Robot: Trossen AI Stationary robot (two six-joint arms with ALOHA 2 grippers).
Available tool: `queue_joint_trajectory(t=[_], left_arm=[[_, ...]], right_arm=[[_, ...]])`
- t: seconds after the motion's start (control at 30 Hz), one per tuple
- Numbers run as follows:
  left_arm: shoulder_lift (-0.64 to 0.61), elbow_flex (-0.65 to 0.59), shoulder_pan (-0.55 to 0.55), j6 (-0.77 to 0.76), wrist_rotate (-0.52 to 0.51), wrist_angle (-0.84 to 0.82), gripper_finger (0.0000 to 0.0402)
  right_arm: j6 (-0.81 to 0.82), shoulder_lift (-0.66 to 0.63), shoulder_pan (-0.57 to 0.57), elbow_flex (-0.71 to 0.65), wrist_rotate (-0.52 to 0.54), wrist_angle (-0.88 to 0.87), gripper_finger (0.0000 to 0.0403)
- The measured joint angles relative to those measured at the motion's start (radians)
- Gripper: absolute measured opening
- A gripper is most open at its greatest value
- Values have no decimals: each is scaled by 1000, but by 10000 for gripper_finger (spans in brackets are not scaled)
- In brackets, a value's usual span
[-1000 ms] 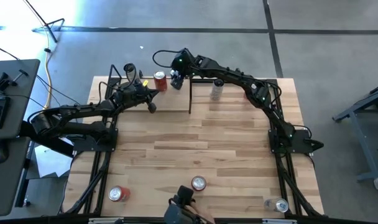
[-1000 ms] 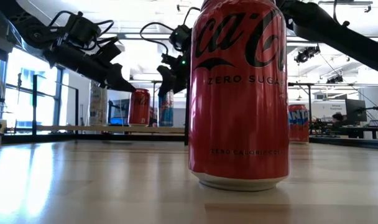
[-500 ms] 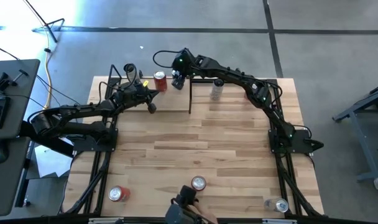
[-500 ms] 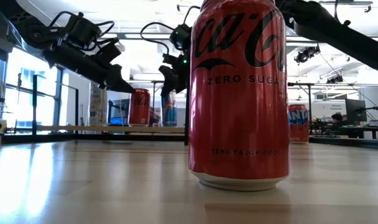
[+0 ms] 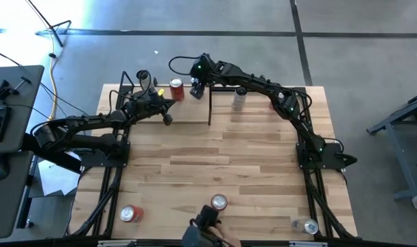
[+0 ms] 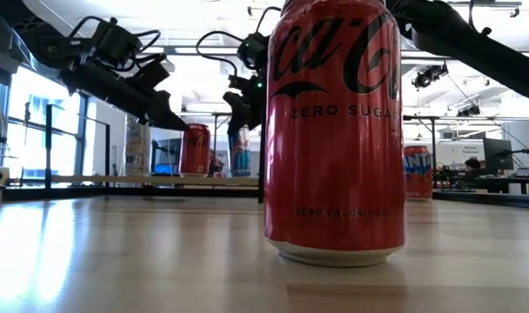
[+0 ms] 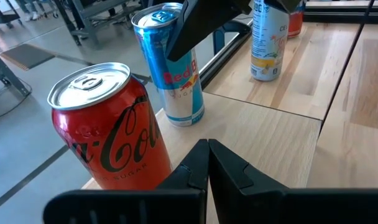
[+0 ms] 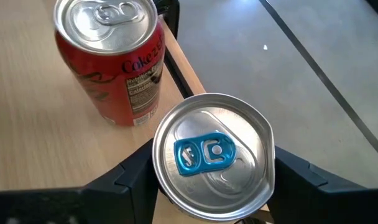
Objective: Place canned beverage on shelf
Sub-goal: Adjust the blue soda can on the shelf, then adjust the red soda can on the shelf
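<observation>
The shelf (image 5: 188, 113), a pale board with black rod ends, stands at the table's far left. A red cola can (image 5: 175, 90) stands upright on it (image 7: 114, 130). Beside the red can is a blue-and-silver canned beverage (image 7: 173, 74), with my right gripper (image 5: 195, 88) shut on it from above. Its base appears to be on the shelf board (image 7: 263, 130), and it leans a little. My left gripper (image 5: 167, 118) is shut and holds nothing; it hovers just on the near side of the red can (image 8: 111, 56). My right gripper pinches the blue can near its top rim (image 8: 170, 186) between its two fingers (image 8: 133, 171), one on each side of the can. The fingers slant down from the table's right and far side. The can's base (image 7: 186, 118) appears to rest on the shelf board.
A pale can (image 5: 240, 98) stands on the table right of the shelf. Along the near edge are a red can (image 5: 131, 214), a cola can (image 5: 219, 202) that fills the low view (image 6: 334, 130), and a clear can (image 5: 306, 226). The table's middle is bare wood.
</observation>
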Motion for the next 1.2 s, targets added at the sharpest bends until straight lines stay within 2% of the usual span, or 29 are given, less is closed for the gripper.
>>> queue_joint_trajectory(t=[0.1, 0.4, 0.57, 1.03, 1.2], left_arm=[[0, 0, 0, 0, 0, 0, 0], [0, 0, 0, -1, 0, 0, 0], [0, 0, 0, -2, 0, 0, 0], [0, 0, 0, -20, -9, -27, 0], [0, 0, 0, -50, -35, -82, 0]], right_arm=[[16, 0, -1, 0, 2, -9, 218], [-10, -2, 7, 0, 59, -27, 284], [-25, -1, 16, 0, 109, -26, 288], [-103, -60, 55, -1, 111, -23, 291], [-127, -102, 92, -1, 127, -81, 274]])
